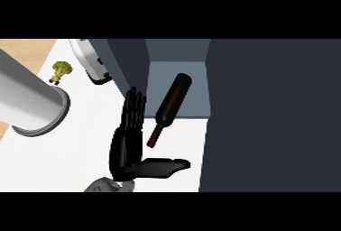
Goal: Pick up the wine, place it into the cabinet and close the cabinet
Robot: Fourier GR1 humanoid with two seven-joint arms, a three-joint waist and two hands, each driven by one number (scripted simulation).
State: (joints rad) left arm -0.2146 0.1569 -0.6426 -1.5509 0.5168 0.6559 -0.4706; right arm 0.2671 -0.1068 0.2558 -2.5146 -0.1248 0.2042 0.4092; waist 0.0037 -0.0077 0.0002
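Beside the open left hand, wine bottle [170, 108] lies in cabinet [180, 54]

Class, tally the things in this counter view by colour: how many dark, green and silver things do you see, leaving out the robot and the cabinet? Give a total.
Dark: 1, the dark glass wine bottle
Green: 1, the small green broccoli floret
Silver: 2, the silver metal appliance at the counter's back and the large silver cylinder on the left
Total: 4
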